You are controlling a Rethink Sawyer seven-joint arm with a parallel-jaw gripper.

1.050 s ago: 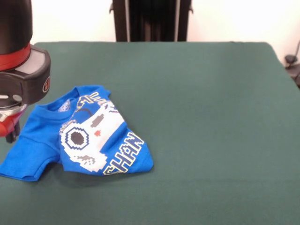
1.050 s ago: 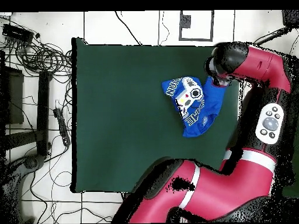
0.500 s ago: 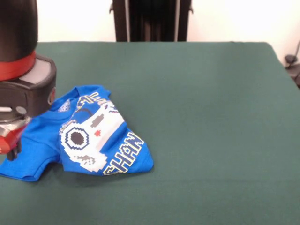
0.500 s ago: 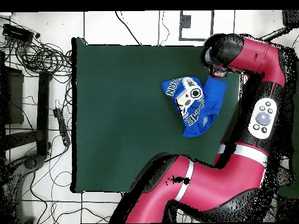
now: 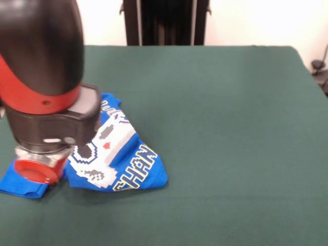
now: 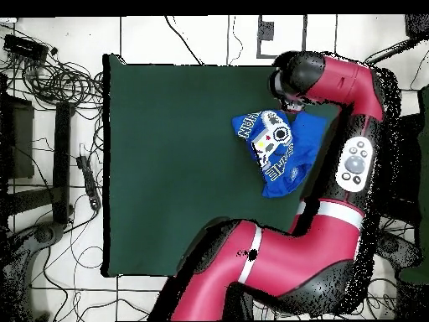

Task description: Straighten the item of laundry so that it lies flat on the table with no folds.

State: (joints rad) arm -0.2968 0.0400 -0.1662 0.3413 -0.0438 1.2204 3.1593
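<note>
Gripper: low over the shirt's left end in the front view, its red base and the black-and-red wrist housing filling the left side of the picture. Fingers hidden behind the housing; they are closed, but whether they have any cloth cannot be told. In the overhead view the arm's black end sits above the shirt's upper edge, and the gripper's silver-and-red base shows just below it.

Arm: red, curving up the right side of the overhead view beyond the table's right edge, then bending back over the table at the top.

Item of laundry: bright blue T-shirt, crumpled, not flat. Lies on the table toward the left in the front view; in the overhead view it lies near the table's right edge, in the upper half. White-grey pixel print and yellow-outlined lettering face up. Right lower corner folded to a point. A blue bit, likely a sleeve, pokes out under the gripper at the far left, front view. The part of the shirt behind the housing is hidden.

Table: dark green cloth, wide and bare to the right of the shirt. Overhead, cables lie on the floor left of the table.
</note>
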